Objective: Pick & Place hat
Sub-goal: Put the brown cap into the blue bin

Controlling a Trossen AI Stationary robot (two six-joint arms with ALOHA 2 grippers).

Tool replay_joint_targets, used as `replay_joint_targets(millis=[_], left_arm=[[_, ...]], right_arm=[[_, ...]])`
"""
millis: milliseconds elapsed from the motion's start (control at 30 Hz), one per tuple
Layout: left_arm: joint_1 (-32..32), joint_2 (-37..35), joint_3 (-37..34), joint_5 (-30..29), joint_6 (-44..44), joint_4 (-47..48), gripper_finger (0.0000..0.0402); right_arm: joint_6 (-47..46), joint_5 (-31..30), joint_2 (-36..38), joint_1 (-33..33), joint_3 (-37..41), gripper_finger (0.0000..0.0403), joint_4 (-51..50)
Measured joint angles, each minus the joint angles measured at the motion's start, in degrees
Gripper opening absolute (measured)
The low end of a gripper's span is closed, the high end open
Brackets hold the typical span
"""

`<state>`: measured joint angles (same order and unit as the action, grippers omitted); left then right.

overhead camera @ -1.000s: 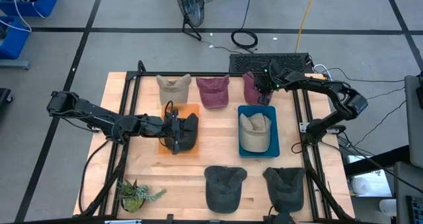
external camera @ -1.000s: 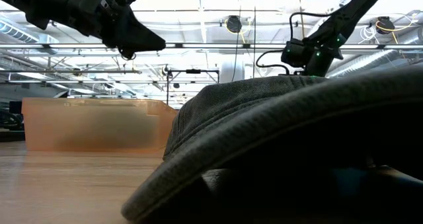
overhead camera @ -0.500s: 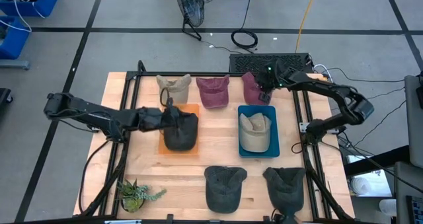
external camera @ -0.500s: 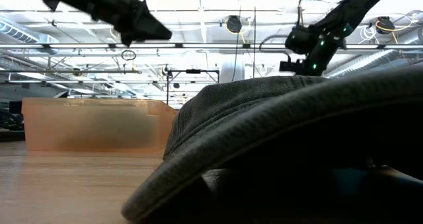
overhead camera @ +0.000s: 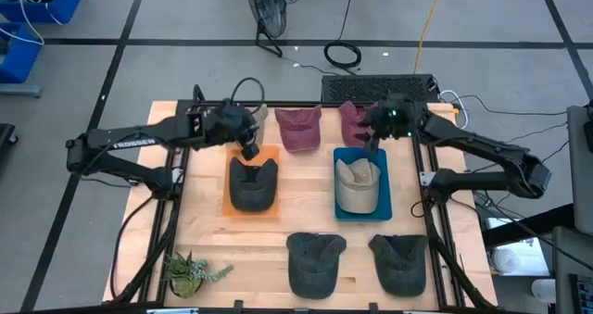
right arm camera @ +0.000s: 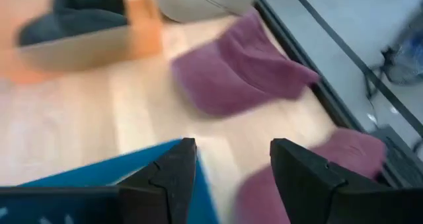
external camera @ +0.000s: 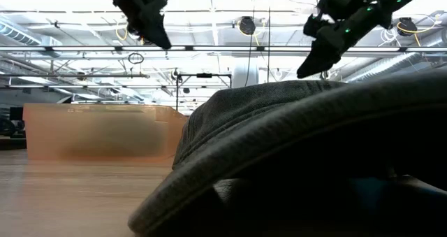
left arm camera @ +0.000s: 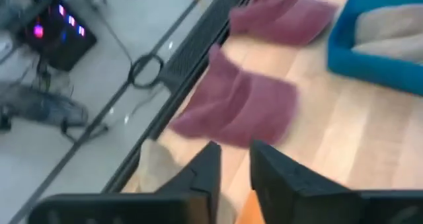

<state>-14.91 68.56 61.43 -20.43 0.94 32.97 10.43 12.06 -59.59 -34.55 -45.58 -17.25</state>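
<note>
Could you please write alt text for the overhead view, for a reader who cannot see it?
A dark cap lies in an orange tray and a tan cap in a blue tray on a wooden table. The left gripper and right gripper hover beside the trays' far edges.

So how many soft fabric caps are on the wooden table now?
7: tan cap partly hidden at back-left, two maroon caps, dark one in orange bin, beige one in blue bin, two dark grey in front.
</note>
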Motion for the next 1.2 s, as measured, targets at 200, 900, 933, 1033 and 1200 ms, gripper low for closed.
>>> replay_joint_targets(millis=[200, 900, 933, 1033, 1200], left_arm=[[-7.85, 2.45, 0.81, 2.77, 2.92, 7.35, 0.0186], [-29.52, 15.38, 0.78, 17.39, -9.48, 11.51, 0.0227], [-29.93, 15.89, 0.78, 17.36, -10.23, 10.99, 0.0224], [-31.72, 17.75, 0.78, 17.45, -11.36, 10.00, 0.0206], [-35.69, 20.76, 0.82, 21.31, -12.56, 10.78, 0.0159]], right_arm=[[-1.77, -0.07, 4.38, 4.59, 6.64, 0.0162, 10.24], [-2.16, -0.01, 12.06, 5.41, 11.36, 0.0145, 19.16], [-2.24, -0.01, 12.02, 5.43, 11.36, 0.0145, 19.16], [-2.16, 0.02, 11.96, 5.41, 11.36, 0.0145, 19.19], [-0.91, 0.06, 11.93, 5.42, 11.36, 0.0144, 19.19]])
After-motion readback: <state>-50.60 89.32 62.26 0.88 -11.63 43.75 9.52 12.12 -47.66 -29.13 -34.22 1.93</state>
